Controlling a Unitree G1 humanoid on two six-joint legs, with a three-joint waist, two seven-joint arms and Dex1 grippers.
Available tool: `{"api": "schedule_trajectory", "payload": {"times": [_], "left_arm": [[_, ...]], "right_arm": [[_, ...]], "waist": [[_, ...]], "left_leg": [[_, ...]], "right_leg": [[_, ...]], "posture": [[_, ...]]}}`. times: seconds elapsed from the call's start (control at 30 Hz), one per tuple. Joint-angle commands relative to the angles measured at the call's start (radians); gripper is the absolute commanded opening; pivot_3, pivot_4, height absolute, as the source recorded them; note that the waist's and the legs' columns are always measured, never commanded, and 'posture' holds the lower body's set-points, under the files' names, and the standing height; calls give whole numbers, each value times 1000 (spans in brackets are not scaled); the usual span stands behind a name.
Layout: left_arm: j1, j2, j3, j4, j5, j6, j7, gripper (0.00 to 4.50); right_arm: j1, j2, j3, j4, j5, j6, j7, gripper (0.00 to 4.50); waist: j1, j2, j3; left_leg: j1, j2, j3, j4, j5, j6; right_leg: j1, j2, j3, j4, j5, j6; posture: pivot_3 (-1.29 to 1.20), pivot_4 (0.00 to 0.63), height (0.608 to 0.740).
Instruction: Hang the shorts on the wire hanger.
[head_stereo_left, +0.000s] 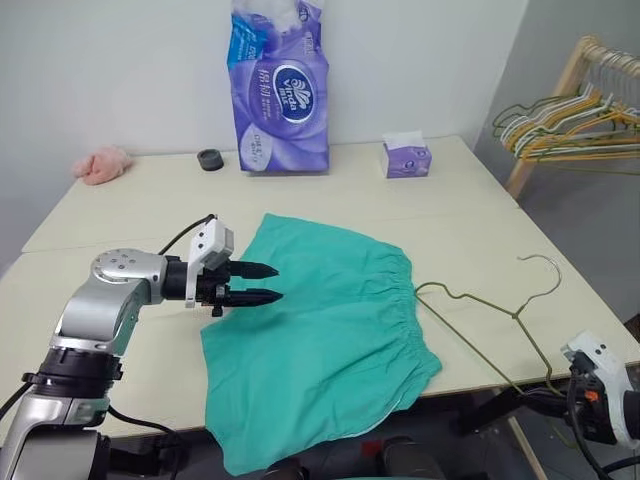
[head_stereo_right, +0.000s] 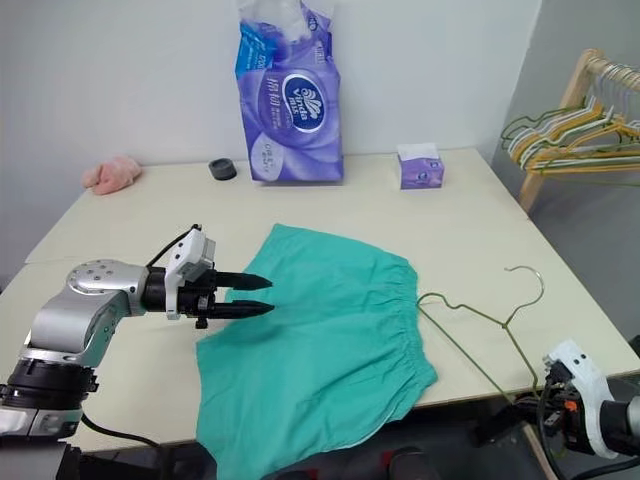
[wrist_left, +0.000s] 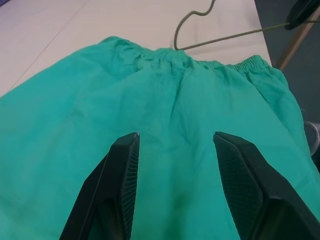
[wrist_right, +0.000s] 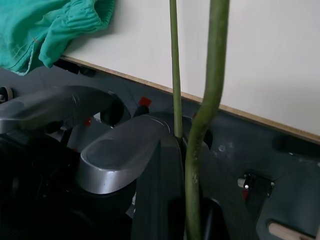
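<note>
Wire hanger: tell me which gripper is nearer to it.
Right. The right gripper is shut on the wire hanger below the table edge; the left gripper hovers open over the shorts, away from it.

Silver-grey jointed arms, black cables, white wrist housings, left hand (head_stereo_left: 262, 283) with tapered black ribbed fingers (wrist_left: 117, 190)

The left end effector (head_stereo_left: 268, 283) points sideways with fingers parted, while the right end effector (wrist_right: 182, 145) is clamped closed, low at the robot's right.
</note>
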Motion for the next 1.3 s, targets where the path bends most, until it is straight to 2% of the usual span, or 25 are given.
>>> {"api": "schedule_trajectory", "payload": {"times": [0.03,0.33,0.5,0.63,0.83,1.13,1.3], "left_arm": [[-34,1,-5,21,23,-31,2,2470],[-21,15,-1,36,51,-59,-8,2470],[-26,18,-1,52,64,-72,-7,2470],[-29,20,-1,60,74,-83,-6,2470],[-17,21,-3,63,85,-100,-4,2470],[9,18,-22,15,72,-96,-59,2470],[-2,-5,-41,2,70,-85,-62,2470]], "right_arm": [[-27,-27,-16,-29,35,-14,-2,0],[-66,-72,32,-44,75,-27,3,0],[-106,-94,123,-83,85,-46,-16,0],[-157,-84,246,-104,45,-90,-73,0],[-146,-90,286,-89,27,-140,-102,0],[-80,-47,-10,98,104,-108,-63,0],[18,-55,-43,66,130,-96,-32,0]], "waist": [[-1,0,0],[3,-1,1],[3,-1,1],[3,-2,1],[7,-2,1],[8,-2,1],[6,-2,1]], "left_leg": [[0,0,0,0,0,0],[0,0,-1,1,0,0],[0,0,-1,0,0,0],[0,0,-1,0,0,0],[-1,0,-3,1,0,0],[0,0,-3,1,0,0],[0,0,-1,0,0,0]], "right_leg": [[0,0,0,0,0,0],[0,0,0,0,0,0],[0,0,-1,0,0,0],[0,0,-1,0,0,0],[0,-1,0,0,0,0],[0,-1,-1,0,0,0],[1,0,-1,0,0,0]], "posture": [[-272,47,740],[-262,41,740],[-257,36,740],[-249,31,740],[-248,30,740],[-256,31,740],[-270,34,740]]}}
